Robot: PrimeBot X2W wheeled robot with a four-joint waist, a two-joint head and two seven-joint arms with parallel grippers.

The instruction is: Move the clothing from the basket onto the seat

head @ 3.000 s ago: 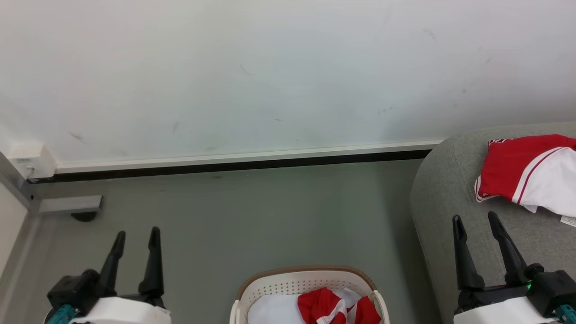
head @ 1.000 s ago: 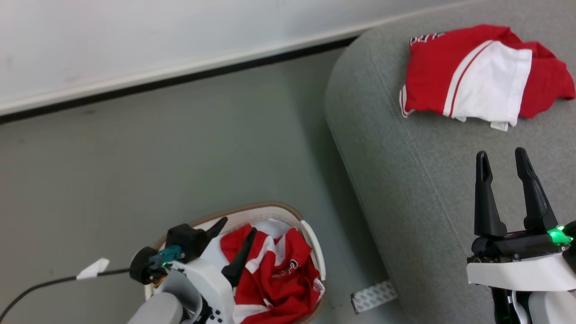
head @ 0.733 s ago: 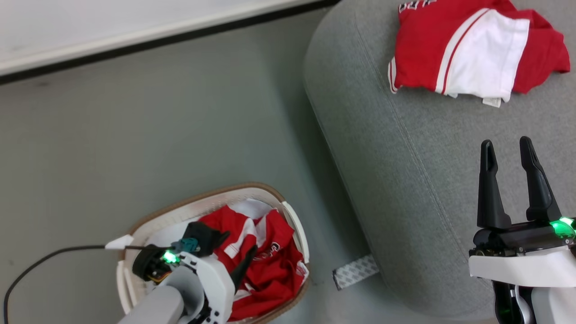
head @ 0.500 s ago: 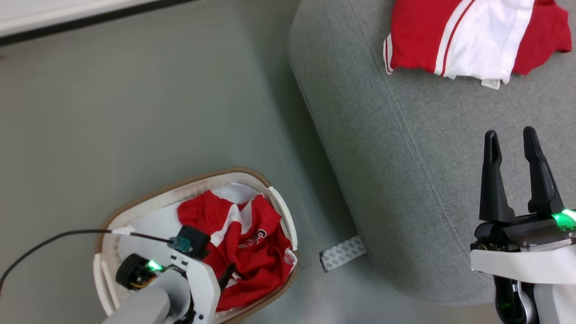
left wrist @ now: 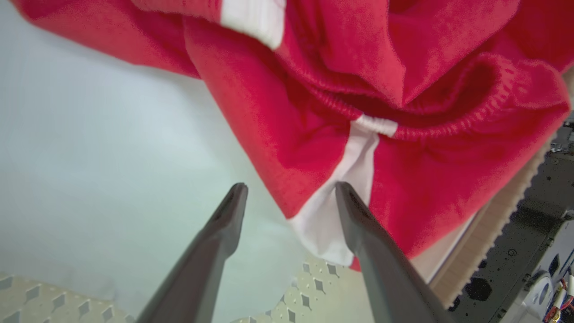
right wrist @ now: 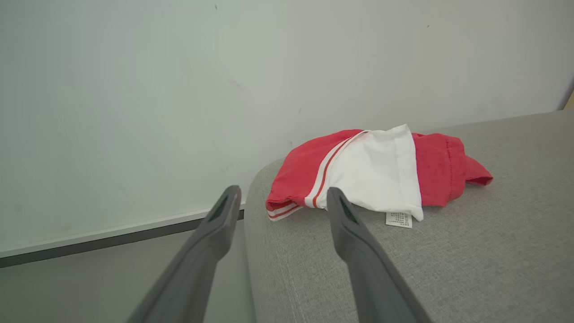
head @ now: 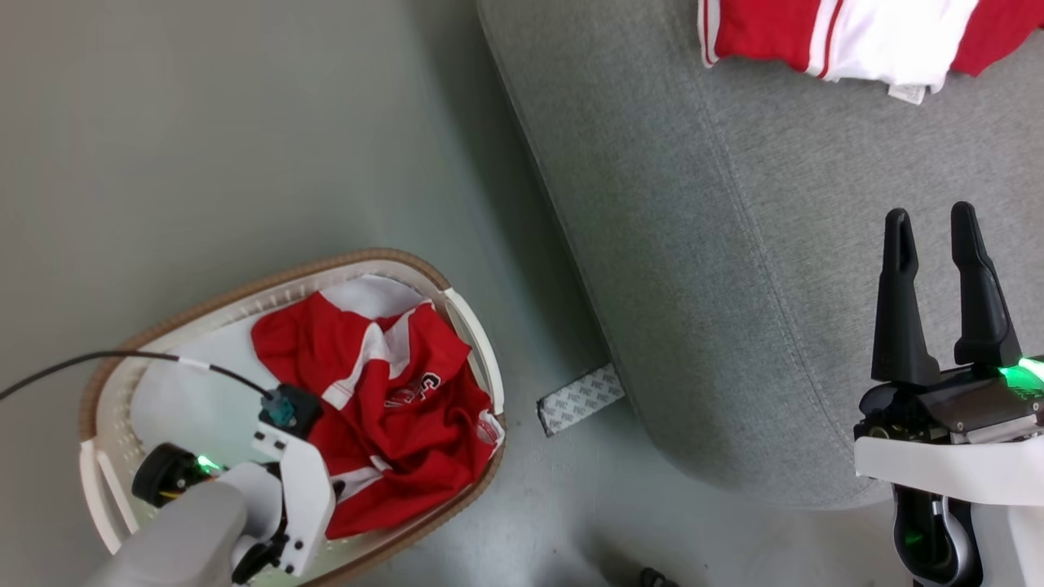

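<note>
A red garment (head: 391, 391) with white stripes and lettering lies crumpled in the cream basket (head: 245, 281), on the floor at the lower left. My left arm (head: 289, 481) reaches down into the basket, hiding its fingers in the head view. In the left wrist view my left gripper (left wrist: 290, 190) is open, its fingers straddling the garment's (left wrist: 323, 134) red-and-white edge. A second red and white garment (head: 848, 33) lies on the grey seat (head: 734, 244). My right gripper (head: 930, 214) hangs open and holds nothing over the seat, with that garment (right wrist: 372, 170) beyond it (right wrist: 282, 194).
The basket's plain white bottom shows around the red garment. A patterned strip of tape (head: 581, 399) sticks out on the floor at the seat's base. A black cable (head: 98, 359) trails from my left wrist. A pale wall (right wrist: 179, 89) stands behind the seat.
The head camera has tipped down and turned, sliding basket and seat up the picture. My left arm has dropped into the basket, fingers now around the garment's edge. The right gripper stays open.
</note>
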